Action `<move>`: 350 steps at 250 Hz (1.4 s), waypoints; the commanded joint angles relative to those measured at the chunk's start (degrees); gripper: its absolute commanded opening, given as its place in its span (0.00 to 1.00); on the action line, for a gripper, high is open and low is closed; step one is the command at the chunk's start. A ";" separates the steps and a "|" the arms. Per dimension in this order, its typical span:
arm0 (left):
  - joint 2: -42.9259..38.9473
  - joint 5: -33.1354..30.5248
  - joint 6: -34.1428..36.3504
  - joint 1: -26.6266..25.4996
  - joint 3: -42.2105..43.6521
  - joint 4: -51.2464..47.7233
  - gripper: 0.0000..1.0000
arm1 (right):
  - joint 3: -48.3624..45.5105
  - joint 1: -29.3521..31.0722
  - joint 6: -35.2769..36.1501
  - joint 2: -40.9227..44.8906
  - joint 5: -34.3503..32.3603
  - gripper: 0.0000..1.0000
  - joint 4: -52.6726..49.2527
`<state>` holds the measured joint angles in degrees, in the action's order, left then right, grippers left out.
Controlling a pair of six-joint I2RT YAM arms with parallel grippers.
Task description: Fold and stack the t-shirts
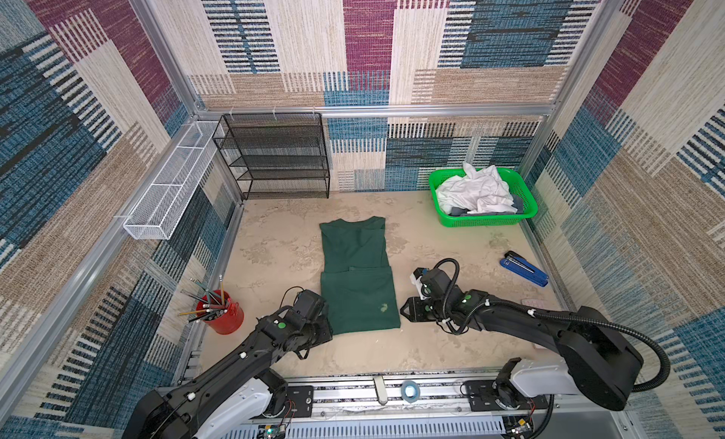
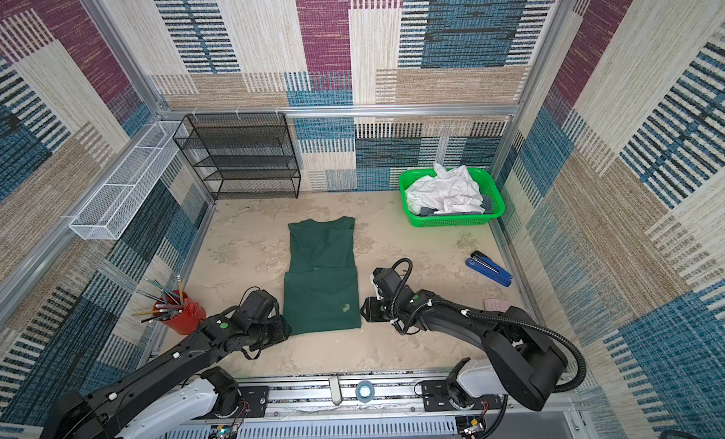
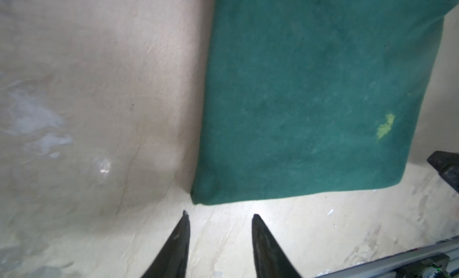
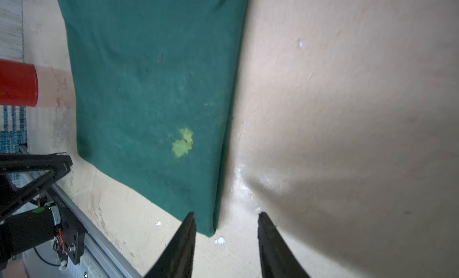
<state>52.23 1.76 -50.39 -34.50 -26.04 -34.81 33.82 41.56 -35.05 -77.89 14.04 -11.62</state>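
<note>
**Both grippers standing open at the near corners of the green shirt**

Nearest to me, a roll of blue tape (image 1: 410, 390) is sitting on the front rail. Just beyond it, I am watching the left gripper (image 3: 219, 214) in its wrist view. Its jaws are standing moderately apart with nothing between them, just short of the near left corner of the dark green t-shirt (image 1: 355, 276). The right gripper (image 4: 226, 214) is gaping about as much, and the shirt's near right corner is lying on the table (image 1: 274, 252) in the gap between its tips, not pinched.

The shirt itself is lying flat mid-table between the two arms as a narrow strip, with its near half doubled over and its collar end pointing away from me. A pale green stain (image 4: 183, 142) is showing near the right corner (blotchy, no lettering I can read).

A red cup (image 1: 225, 315) of pencils is standing to the left, and a blue stapler (image 1: 523, 270) is lying to the right. Further back, the white t-shirts (image 1: 474, 191) are sitting crumpled over some grey fabric (image 1: 459, 211) in the green basket (image 1: 486, 221), well apart from both grippers. A black mesh shelf (image 1: 274, 158) is standing against the back wall.
</note>
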 commanded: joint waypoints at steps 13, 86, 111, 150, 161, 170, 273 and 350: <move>0.22 -2.38 0.49 0.14 0.63 -1.71 0.47 | -1.48 0.10 -0.47 -1.19 5.76 0.49 3.22; 5.35 0.62 0.25 0.32 3.06 8.10 0.47 | -1.96 0.32 -0.71 -3.83 8.28 0.49 5.55; 7.37 1.08 0.77 0.31 2.89 9.18 0.46 | -1.87 0.66 -1.00 -4.82 8.49 0.49 5.51; 9.55 1.68 1.16 0.31 2.54 8.95 0.41 | -2.01 1.27 -1.47 -5.89 9.08 0.48 5.10; 9.65 2.06 1.18 0.31 2.61 8.89 0.37 | -2.12 1.47 -1.56 -6.21 9.42 0.46 5.43; 9.65 2.32 1.12 0.33 2.90 9.12 0.33 | -2.20 1.59 -1.52 -6.55 9.87 0.44 5.90; 7.37 2.65 0.54 0.31 4.31 7.70 0.19 | -1.80 2.02 -1.45 -7.14 10.39 0.18 6.21; 7.28 3.63 0.75 0.31 4.15 6.79 0.05 | -1.05 1.98 -0.76 -7.07 9.56 0.06 5.95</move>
<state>59.55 3.55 -49.76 -34.15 -22.24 -22.44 32.38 43.53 -36.14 -85.17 24.01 -4.56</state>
